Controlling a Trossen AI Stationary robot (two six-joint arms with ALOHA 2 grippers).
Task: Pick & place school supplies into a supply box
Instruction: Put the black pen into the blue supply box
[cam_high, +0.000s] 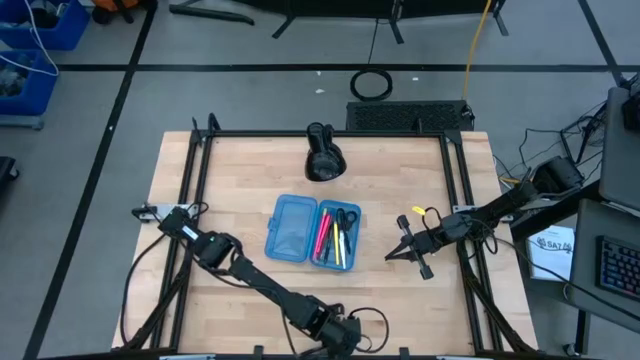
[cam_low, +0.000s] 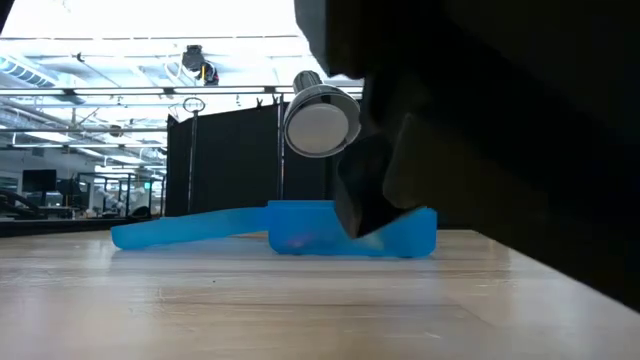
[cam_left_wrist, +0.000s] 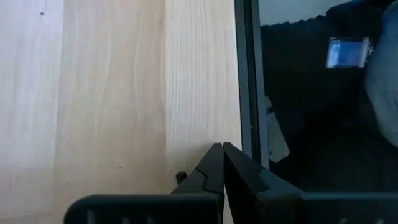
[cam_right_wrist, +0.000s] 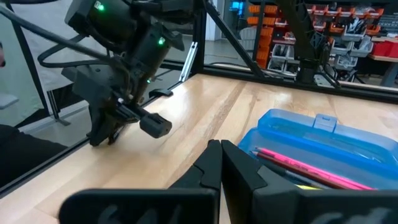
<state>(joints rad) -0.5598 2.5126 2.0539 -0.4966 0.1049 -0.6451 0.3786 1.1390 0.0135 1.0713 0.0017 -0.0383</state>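
Note:
The translucent blue supply box (cam_high: 291, 228) lies open in the middle of the table, both halves flat; it also shows in the low view (cam_low: 300, 228) and the right wrist view (cam_right_wrist: 323, 134). Its right half holds pink, yellow and black pens (cam_high: 332, 242) and black-handled scissors (cam_high: 346, 218); a pink pen (cam_right_wrist: 305, 167) shows in the right wrist view. My right gripper (cam_high: 392, 255) (cam_right_wrist: 221, 148) is shut and empty, just right of the box, pointing at it. My left gripper (cam_high: 340, 333) (cam_left_wrist: 222, 150) is shut and empty at the table's near edge.
A bulky black lamp-like object (cam_high: 322, 155) (cam_low: 322, 125) stands beyond the box toward the far edge. A black frame (cam_high: 200, 160) runs around the tabletop. My left arm (cam_high: 230, 255) (cam_right_wrist: 124, 81) stretches across the near left. Bare wood lies left of the box.

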